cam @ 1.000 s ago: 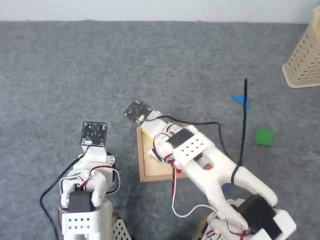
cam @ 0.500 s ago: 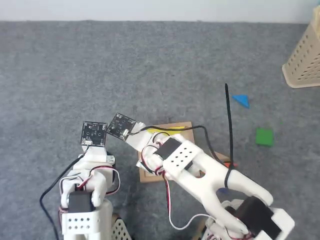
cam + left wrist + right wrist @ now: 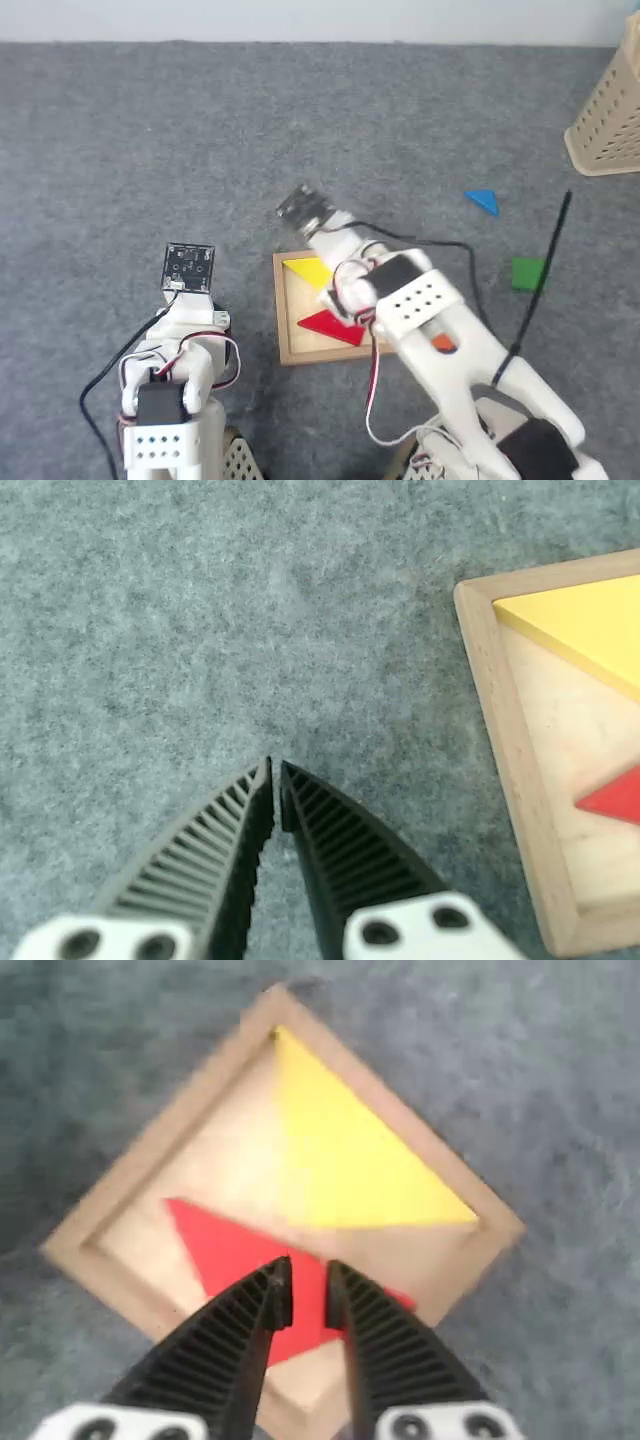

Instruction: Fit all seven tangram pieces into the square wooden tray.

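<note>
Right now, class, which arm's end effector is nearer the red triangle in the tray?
Right. The right end effector hangs over the red triangle; the left end effector is over carpet, outside the tray.

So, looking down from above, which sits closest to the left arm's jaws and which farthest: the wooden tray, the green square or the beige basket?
1. Wooden tray: nearest, just to the right of the left arm's jaws.
2. Green square: on the carpet well past the tray, further right.
3. Beige basket: farthest, at the table's far right edge.
</note>
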Controlling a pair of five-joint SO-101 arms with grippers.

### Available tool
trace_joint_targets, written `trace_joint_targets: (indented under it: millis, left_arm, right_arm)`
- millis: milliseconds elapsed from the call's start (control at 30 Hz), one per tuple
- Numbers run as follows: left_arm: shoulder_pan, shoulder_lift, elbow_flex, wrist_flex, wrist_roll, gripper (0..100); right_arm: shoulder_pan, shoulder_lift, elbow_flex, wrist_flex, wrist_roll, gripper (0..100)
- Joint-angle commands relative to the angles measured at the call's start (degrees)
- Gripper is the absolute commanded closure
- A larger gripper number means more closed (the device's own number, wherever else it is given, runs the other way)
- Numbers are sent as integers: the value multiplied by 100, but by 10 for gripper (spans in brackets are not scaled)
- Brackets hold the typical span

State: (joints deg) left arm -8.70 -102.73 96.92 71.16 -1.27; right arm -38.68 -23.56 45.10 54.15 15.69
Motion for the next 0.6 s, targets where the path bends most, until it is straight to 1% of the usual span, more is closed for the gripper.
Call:
trace_joint_targets:
  millis: [0, 67, 133, 233, 333, 400, 500, 567]
  left_arm:
    - [-9, -35, -31, 35, 44, 989]
    - [-18, -35, -31, 35, 53, 989]
    - [-18, -35, -31, 35, 53, 989]
    - [-9, -35, -31, 35, 53, 989]
    - [-9, -35, -31, 35, 44, 989]
    - [-9, -35, -31, 35, 44, 989]
    - [-9, -35, -31, 35, 44, 989]
    - [-9, -35, -31, 35, 44, 989]
  right_arm:
    - [-813, 198, -44, -31, 440, 842]
    - [-998, 374, -62, -48, 545, 824]
    - [-910, 444, -97, -4, 598, 830]
    - [-136, 488, -123, 40, 387, 857]
    - [804, 505, -158, -4, -431, 898]
    - [1130, 505, -141, -4, -1169, 920]
    - [1174, 514, -123, 4, -2259, 909]
    - [1165, 514, -132, -13, -2769, 857]
